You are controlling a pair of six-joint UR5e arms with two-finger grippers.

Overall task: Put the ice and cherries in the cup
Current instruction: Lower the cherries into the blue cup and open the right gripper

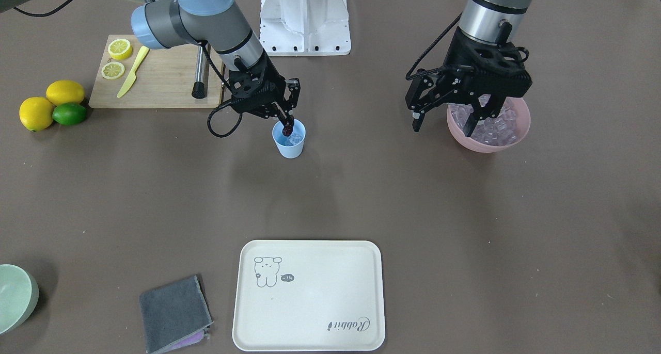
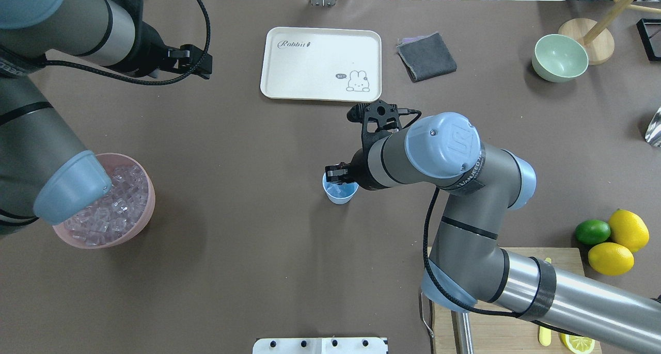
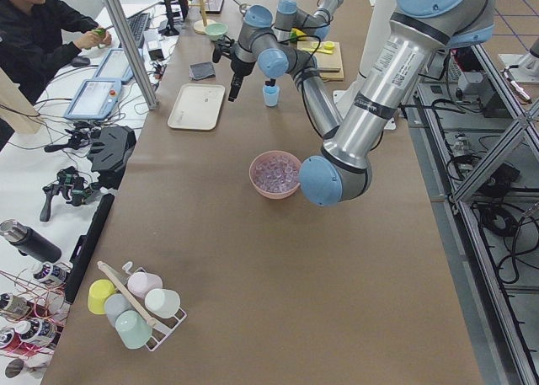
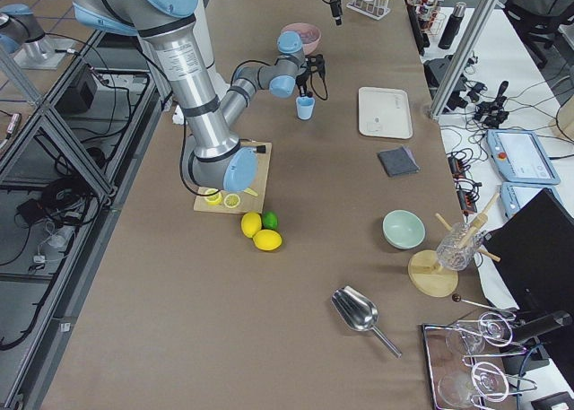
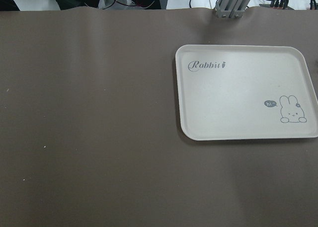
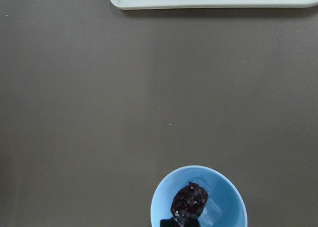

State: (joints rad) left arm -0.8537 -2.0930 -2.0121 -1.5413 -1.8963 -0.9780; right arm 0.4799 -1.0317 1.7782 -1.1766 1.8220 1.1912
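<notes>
1. Tray (image 1: pixel 320 302), cream w/ rabbit print, lies nearest the front cam, mid near edge of table.
2. Grey cloth (image 1: pixel 173 312), folded, sits just view-left of tray. Pale green bowl (image 1: pixel 15 297) is at far view-left edge, cut by frame.
3. Cup (image 1: pixel 290 146) stands upright approx mid-table, well apart from tray, on the robot's side of it.
4. My R gripper (image 1: pixel 285 121) is clamped on the cherries (image 1: pixel 287 128), tips pointing down at cup's mouth. R wrist cam shows them as a dark blob inside the rim's outline.
5. Ice (image 1: pixel 295 137): at least one cube is in the cup, under the cherries. Touching or not, can't tell.
6. More cubes are heaped in the pink bowl (image 1: pixel 488 146), view-right, well apart from cup.
7. My L gripper (image 1: pixel 444 124) hangs high over the table, fingers spread wide, gripping nothing. In front view it overlaps the pink bowl's rim. L wrist cam sees only bare table + tray, so whether it's right over the bowl I can't tell.
8. Cutting board (image 1: pixel 155 80) is far view-left w/ 2 lemon halves (image 1: pixel 120 48) + yellow knife (image 1: pixel 133 71) on it.
9. Two lemons (image 1: pixel 65 92) + lime (image 1: pixel 68 114) touch each other, just left of board.
</notes>
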